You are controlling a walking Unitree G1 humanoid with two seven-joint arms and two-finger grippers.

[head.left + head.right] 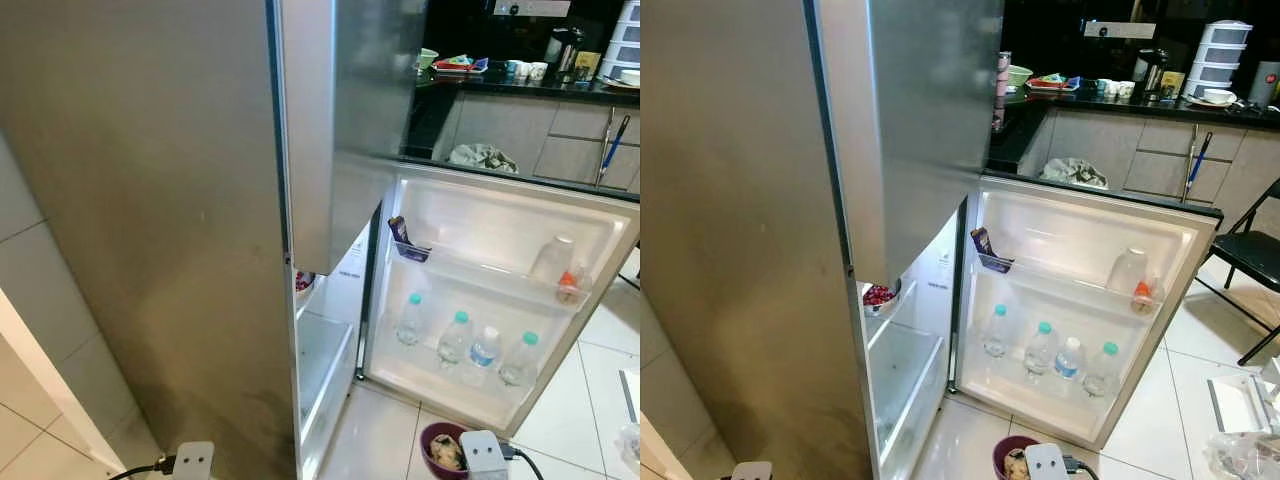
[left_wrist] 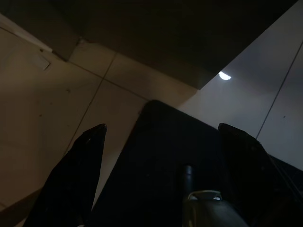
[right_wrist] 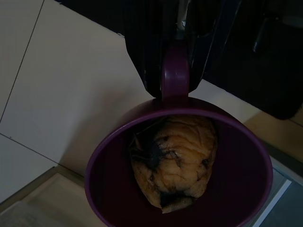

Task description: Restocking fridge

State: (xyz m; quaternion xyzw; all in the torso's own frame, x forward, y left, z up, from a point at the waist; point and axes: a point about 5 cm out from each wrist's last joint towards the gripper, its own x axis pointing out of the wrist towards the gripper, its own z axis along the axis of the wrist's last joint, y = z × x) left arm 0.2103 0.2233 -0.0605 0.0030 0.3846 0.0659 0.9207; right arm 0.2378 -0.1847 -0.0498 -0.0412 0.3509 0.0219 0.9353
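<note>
Before the open fridge [image 1: 1090,240]
Our right end effector [image 3: 175,71] grips the cup's [image 3: 180,165] handle below the fridge door; left end effector [image 2: 156,175] hangs open.

Fridge [image 1: 150,230]: brushed metal, dull sheen, faintly smudged.
Door liner [image 1: 1080,235]: smooth white plastic, glossy.
Bottles [image 1: 1040,350]: clear plastic, coloured plastic caps.
Cup [image 3: 246,189]: purple, smooth and matt-looking, clamped at the handle by the right gripper [image 3: 174,71].
Food [image 3: 175,161]: in the cup, wrinkled, rough, yellow-brown with dark patches.
Floor [image 1: 1200,370]: large pale tiles, glossy.
Counter [image 1: 1160,105]: dark, polished.
Left gripper fingers [image 2: 71,179]: black, matt.
</note>
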